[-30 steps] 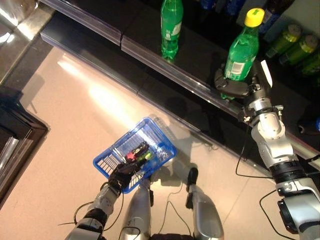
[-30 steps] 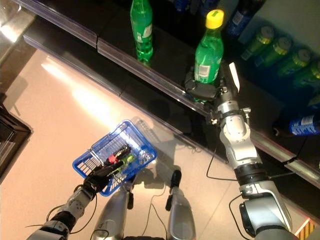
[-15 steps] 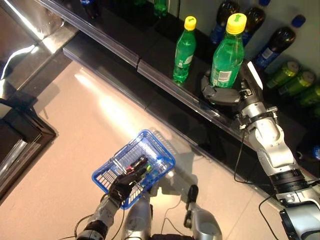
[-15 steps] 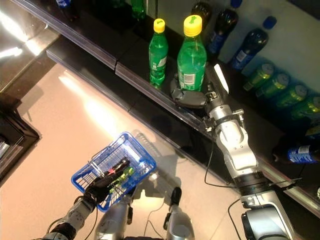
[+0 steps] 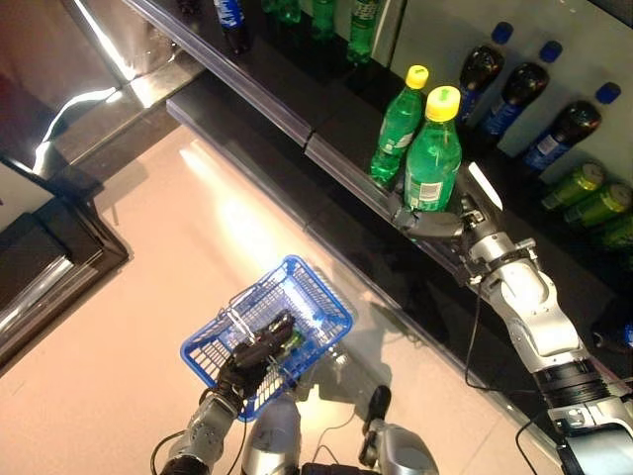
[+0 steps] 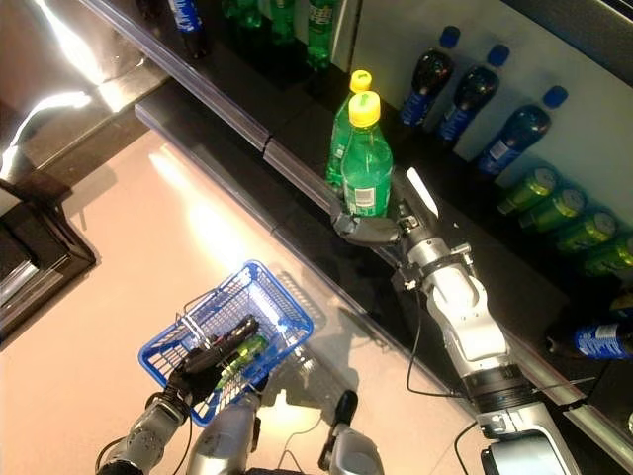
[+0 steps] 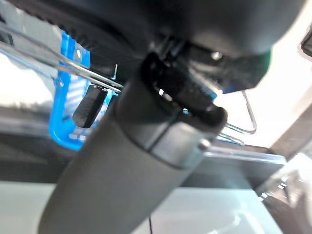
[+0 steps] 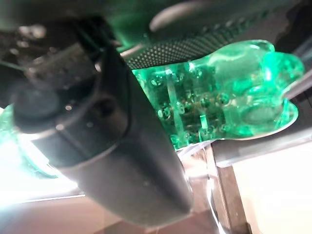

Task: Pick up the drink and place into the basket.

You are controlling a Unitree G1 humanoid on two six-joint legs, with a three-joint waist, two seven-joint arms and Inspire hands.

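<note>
Green bottle [image 5: 432, 158] gripped low by the right hand [image 5: 432, 220] at the shelf [image 5: 336, 163]; left hand [image 5: 249, 358] clasps the basket [image 5: 312, 297].

- Right arm reached up and forward, hand [image 5: 427, 220] level, fingers and thumb curled round the green bottle [image 5: 432, 158] near its base.
- Left arm low, hand [image 5: 252, 353] apparently closed on the basket handle [image 7: 234, 129]; fingers partly hidden.

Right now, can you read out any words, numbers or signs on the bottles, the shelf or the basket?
No text is readable.
Green bottle in the right robot hand: white label, print too small.
Green bottle behind it: label blurred.
Dark bottles: blue labels unreadable.
Blue basket, held by the left robot hand: no lettering visible.
</note>
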